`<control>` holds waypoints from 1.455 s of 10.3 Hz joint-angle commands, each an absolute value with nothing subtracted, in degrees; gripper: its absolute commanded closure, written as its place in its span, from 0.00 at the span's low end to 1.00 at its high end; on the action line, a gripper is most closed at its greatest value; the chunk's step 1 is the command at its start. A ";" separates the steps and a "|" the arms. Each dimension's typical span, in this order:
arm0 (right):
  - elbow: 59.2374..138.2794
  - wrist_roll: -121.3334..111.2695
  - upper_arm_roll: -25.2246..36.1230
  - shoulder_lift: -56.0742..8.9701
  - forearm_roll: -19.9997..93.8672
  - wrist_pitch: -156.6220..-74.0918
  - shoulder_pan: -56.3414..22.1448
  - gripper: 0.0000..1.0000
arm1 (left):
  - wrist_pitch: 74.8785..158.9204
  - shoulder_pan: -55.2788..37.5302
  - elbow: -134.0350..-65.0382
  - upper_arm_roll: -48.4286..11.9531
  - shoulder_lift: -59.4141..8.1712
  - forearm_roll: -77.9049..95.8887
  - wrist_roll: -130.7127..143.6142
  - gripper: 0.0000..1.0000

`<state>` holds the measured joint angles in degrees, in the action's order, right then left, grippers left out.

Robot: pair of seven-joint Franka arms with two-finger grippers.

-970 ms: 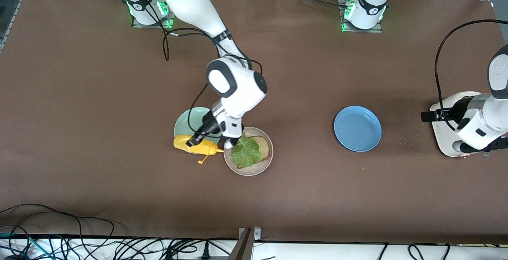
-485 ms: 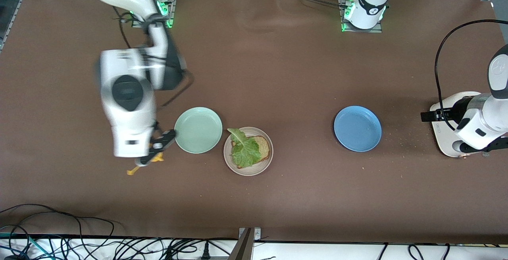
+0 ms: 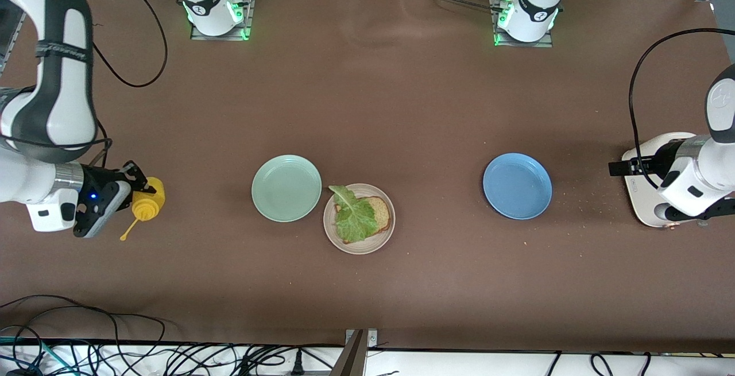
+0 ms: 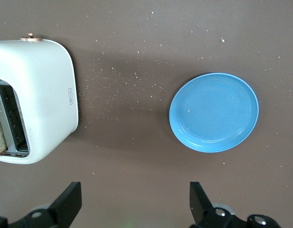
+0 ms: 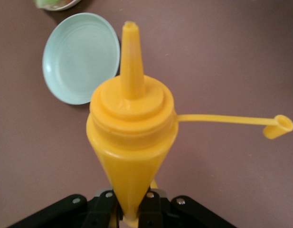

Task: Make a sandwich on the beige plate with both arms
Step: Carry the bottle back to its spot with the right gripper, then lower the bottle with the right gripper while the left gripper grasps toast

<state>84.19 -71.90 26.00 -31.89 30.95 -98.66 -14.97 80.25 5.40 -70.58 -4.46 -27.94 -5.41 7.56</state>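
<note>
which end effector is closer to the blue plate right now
Left. The left end effector, open, hangs over the table between the blue plate and the toaster. The right end effector, shut on the yellow squeeze bottle, is at the right arm's end.

mint plate (image 3: 286,188) | blue plate (image 3: 517,186) | toaster (image 4: 34,97) | mustard bottle (image 5: 131,128)

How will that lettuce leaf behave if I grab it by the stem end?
Probably floppy: the lettuce is thin and ruffled and drapes over the bread on the beige plate, so it would likely droop from a pinch. It looks light, so it may shift or drag easily. Its stem end looks stiffer, likely the safer grip; the frilly edge could tear.
</note>
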 commanded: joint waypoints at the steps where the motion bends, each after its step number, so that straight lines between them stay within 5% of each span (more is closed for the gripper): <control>1: 95.24 -86.33 24.43 -27.95 40.03 -99.67 -10.84 1.00 | 79.72 5.54 -71.19 -4.66 -26.98 -7.12 6.94 0.00; 9: 102.13 -126.52 24.35 -35.58 51.65 -99.93 -5.72 1.00 | 79.72 6.93 -71.02 -3.43 -26.72 -8.69 6.16 0.00; 15: 102.13 -133.50 24.00 -39.81 55.89 -99.40 -4.39 1.00 | 83.40 18.52 -71.89 -3.52 -26.89 -13.27 -13.76 0.00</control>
<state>102.05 -131.91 24.92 -39.61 54.26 -99.74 -5.20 81.90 16.00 -70.60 -2.86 -27.62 -11.74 -8.49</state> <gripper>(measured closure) 0.855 0.000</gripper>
